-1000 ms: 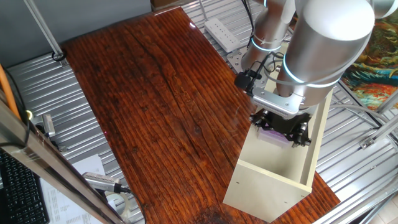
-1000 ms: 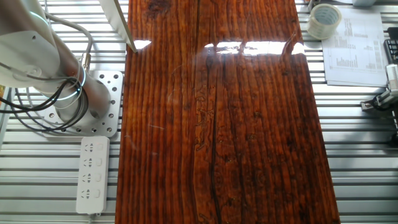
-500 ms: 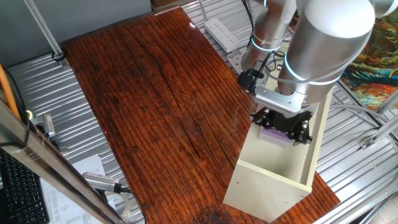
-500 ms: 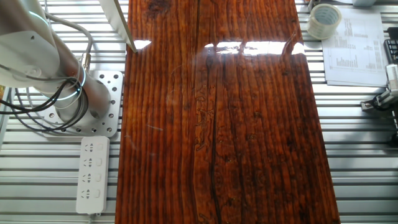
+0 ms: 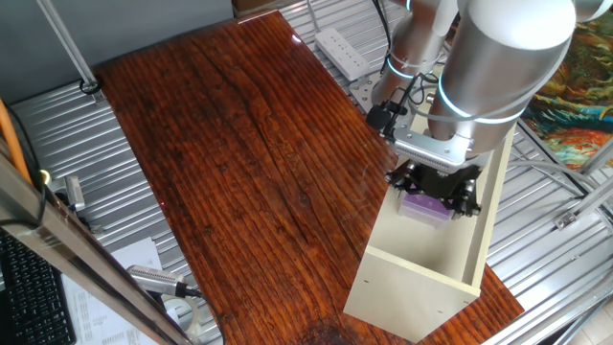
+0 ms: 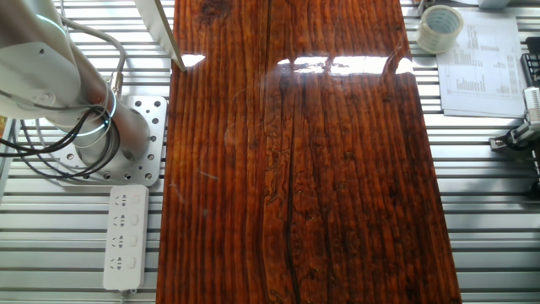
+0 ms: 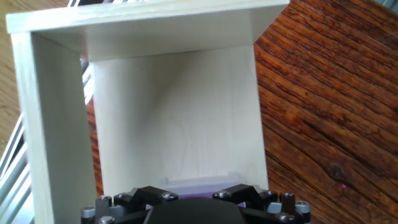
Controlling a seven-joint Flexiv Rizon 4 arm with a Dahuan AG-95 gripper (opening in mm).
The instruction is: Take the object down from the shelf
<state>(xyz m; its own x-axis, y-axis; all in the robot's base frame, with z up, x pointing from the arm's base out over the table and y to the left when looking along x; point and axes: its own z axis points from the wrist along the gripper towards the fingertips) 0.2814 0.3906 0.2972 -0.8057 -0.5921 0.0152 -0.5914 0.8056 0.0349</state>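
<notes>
Table (image 5: 239, 144): glossy, dark reddish wood, strongly grained. Shelf (image 5: 421, 259): matt cream panels, smooth. Object (image 5: 425, 206): translucent purple plastic. Arm casing (image 5: 498, 57): smooth silvery metal, satin sheen. Surrounding base (image 6: 67, 253): ribbed metal.

A purple box (image 5: 424, 206) sits in the cream shelf (image 5: 421, 283) on a dark-streaked reddish-brown table (image 5: 230, 144).

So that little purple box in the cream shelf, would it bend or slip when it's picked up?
The purple box looks like a flat hard-edged slab, so it is probably stiff and unlikely to roll. Its smooth surface may be a little slippery. It is small against the shelf, so likely light.
</notes>
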